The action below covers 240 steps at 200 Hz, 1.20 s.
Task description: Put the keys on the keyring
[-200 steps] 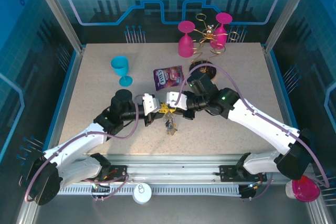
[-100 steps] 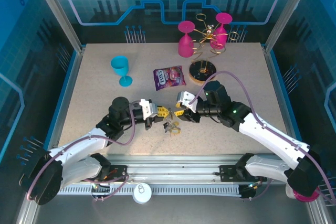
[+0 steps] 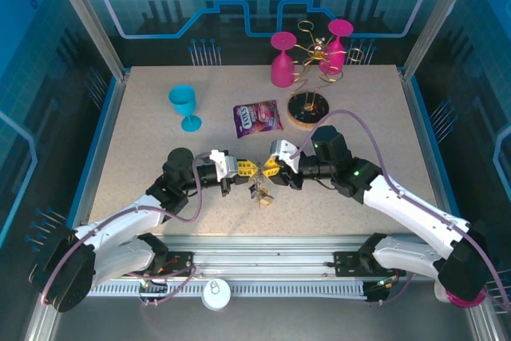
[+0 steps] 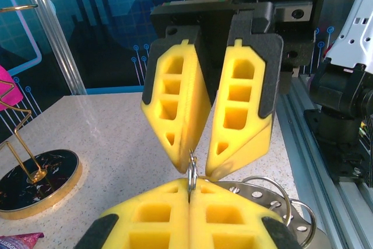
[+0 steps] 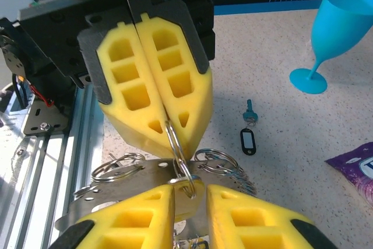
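Start near, at mid-table: find the left gripper with jaws closed hard on the thin grey metal wire keyring, held edge-on and clear of the tabletop. Facing it from the right, find the right gripper with jaws parted, straddling the same wire without clearly pinching it. Below the pinch, note a dangling bunch of tiny metal keys and, seemingly, a flat steel tab strung with small split rings. A little farther back, on the speckled beige table, spot a loose tiny key with a black plastic tag, apart from the ring. Farther still, pass the purple snack packet and, far left, the blue plastic goblet.

Expect light, stiff, springy wire, slick against yellow foam pads and apt to swivel under the hanging weight. Grip across the wire, close beside the left pinch, pads flat. Lift loose keys by the plastic tag, not the thin blade. Treat as small and easily flicked away.
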Motion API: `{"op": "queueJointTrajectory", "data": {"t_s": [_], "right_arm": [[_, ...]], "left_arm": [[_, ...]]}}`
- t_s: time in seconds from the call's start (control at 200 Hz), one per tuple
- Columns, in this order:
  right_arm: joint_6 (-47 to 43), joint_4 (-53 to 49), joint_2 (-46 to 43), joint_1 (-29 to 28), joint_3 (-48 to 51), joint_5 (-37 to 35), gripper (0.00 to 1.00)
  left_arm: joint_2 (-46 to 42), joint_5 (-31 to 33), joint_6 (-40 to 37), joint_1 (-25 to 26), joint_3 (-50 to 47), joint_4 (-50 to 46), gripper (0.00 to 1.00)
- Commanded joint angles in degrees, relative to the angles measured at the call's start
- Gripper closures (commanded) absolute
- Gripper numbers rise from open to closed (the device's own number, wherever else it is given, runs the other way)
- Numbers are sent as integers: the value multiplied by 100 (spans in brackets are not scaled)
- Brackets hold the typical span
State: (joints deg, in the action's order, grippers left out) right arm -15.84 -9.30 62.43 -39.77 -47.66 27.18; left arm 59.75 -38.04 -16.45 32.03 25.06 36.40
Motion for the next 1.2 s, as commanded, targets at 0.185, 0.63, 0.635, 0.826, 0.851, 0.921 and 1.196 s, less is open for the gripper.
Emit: {"op": "queueJointTrajectory", "data": {"t_s": [0.185, 0.63, 0.635, 0.826, 0.851, 0.921, 1.196], "right_arm": [[101, -17, -112, 76, -23, 198, 97], [211, -496, 310, 33, -437, 130, 100], [212, -495, 298, 32, -437, 126, 100], [269, 6, -166, 45, -138, -56, 79], [245, 97, -212, 46, -78, -49, 78], [168, 239, -314, 55, 32, 44, 74], [125, 479, -164, -12, -28, 387, 74]], "left_arm": [[-55, -242, 21, -14, 26, 323, 100], [-20, -573, 660, -14, 19, 1313, 100], [-18, -568, 664, -13, 18, 1315, 100], [-11, -530, 557, -13, -35, 1165, 100], [-3, -529, 546, -21, -36, 1149, 100], [1, -520, 529, -20, -23, 1108, 100], [61, -553, 571, -15, -1, 1093, 100]]}}
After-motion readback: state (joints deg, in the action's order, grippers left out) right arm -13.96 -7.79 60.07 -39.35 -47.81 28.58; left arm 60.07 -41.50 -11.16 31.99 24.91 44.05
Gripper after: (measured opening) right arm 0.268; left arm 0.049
